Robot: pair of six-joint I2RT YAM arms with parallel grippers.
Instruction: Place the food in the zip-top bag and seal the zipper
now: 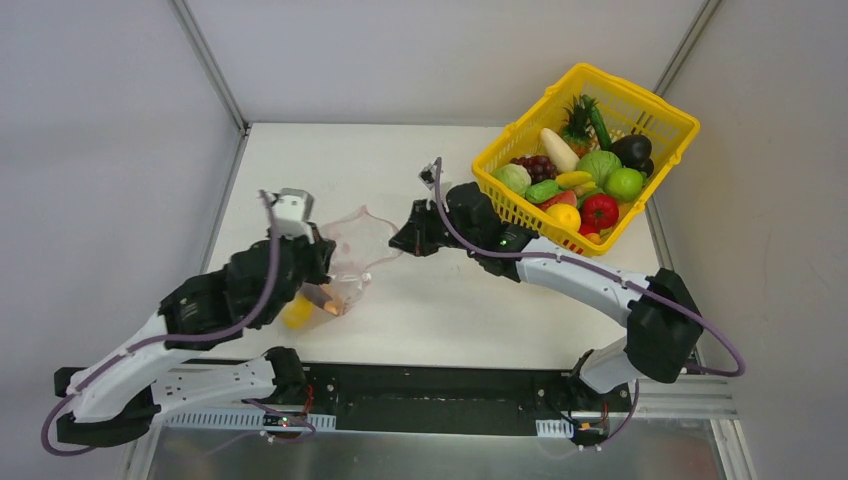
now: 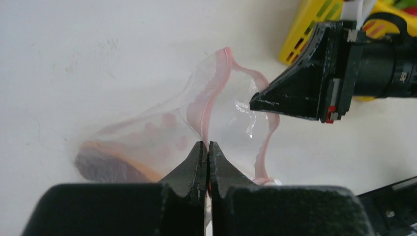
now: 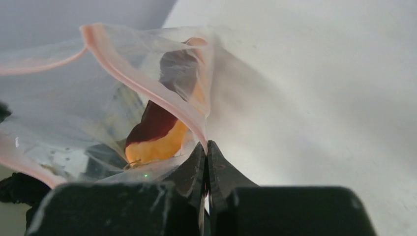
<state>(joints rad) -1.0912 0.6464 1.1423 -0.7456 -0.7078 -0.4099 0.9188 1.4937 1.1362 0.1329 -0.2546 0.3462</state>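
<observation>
Zip-top bag (image 2: 147, 130), food (image 3: 157, 142) inside. Your left hand (image 2: 207, 147) and right hand (image 3: 206, 147) each pinch the zipper (image 2: 216, 83), likely tensioning it for sealing.

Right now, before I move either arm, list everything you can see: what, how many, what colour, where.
basket: one, yellow lattice, far right corner of the table
basket food: roughly a dozen pieces, mixed colours, piled in the basket, including a red tomato, purple grapes and a green cabbage
zip-top bag: one, clear, left of centre, mouth open
zipper: one, pink-red, along the bag's mouth, unsealed
bagged food: one piece, orange and dark, deep inside the bag, kind unclear
table: one, white
left gripper: black, shut on the zipper
right gripper: black, shut on the zipper, opposite side of the mouth
</observation>
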